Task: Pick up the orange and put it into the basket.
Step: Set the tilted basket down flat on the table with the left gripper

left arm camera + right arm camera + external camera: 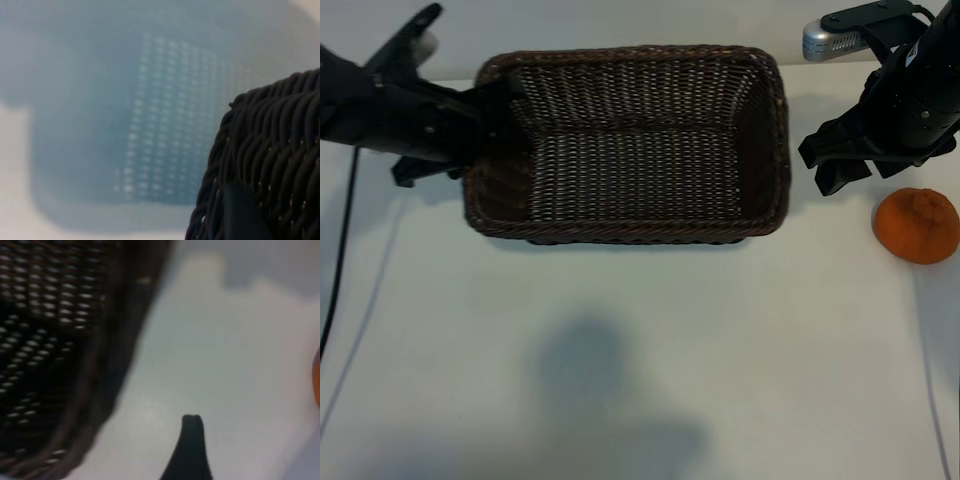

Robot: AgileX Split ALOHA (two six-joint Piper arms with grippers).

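Brightly lit from above; soft shadow across the table [620,400]; both wrist views badly blurred, basket [270,160] weave sharp only close up.

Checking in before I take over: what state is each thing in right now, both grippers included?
orange: on the table, right of the basket, not held.
basket: upright, nothing inside it.
left gripper: at the basket's left end, closed on its rim.
right gripper: open, holding nothing, between the basket's right end and the orange.
table: bare white surface under everything.
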